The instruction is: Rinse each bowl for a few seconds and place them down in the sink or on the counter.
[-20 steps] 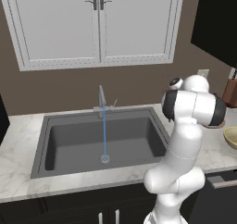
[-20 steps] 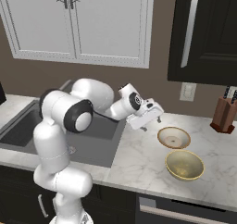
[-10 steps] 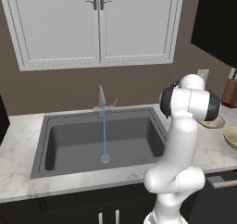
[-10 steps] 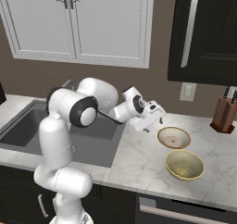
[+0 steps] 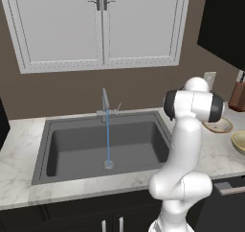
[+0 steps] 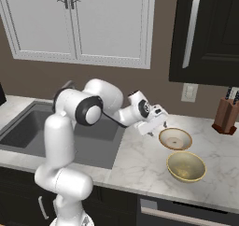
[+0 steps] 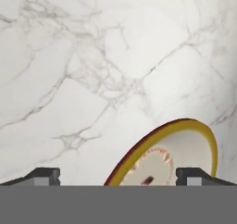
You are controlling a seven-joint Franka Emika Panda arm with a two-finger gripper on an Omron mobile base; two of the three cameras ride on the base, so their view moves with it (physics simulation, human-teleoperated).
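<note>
The arm reaches out to the right of the sink (image 6: 28, 127), over the marble counter (image 6: 140, 164); its gripper (image 6: 156, 125) hangs just above the worktop, close beside the left rim of the tan bowl (image 6: 175, 138); from the right base view I cannot tell whether it touches that rim. In the hand view the fingertips (image 7: 44, 174) stand far apart, one at each side of the frame, with nothing clamped between them; the jaws are wide; the bowl's yellowish rim and pale speckled inside sit between and just ahead of the tips.

The tan bowl rests upright on the counter, nearer the back wall; the cream-yellow bowl (image 6: 186, 165) sits just in front of it, near the counter's front edge; the two are close but look apart. A wooden knife block (image 6: 225, 116) stands further right against the wall.

In the left base view a thin blue stream of water (image 5: 108, 137) runs from the faucet (image 5: 105, 104) straight down to the drain (image 5: 108, 165) in the dark basin; white cabinet doors (image 5: 103, 25) hang above.
</note>
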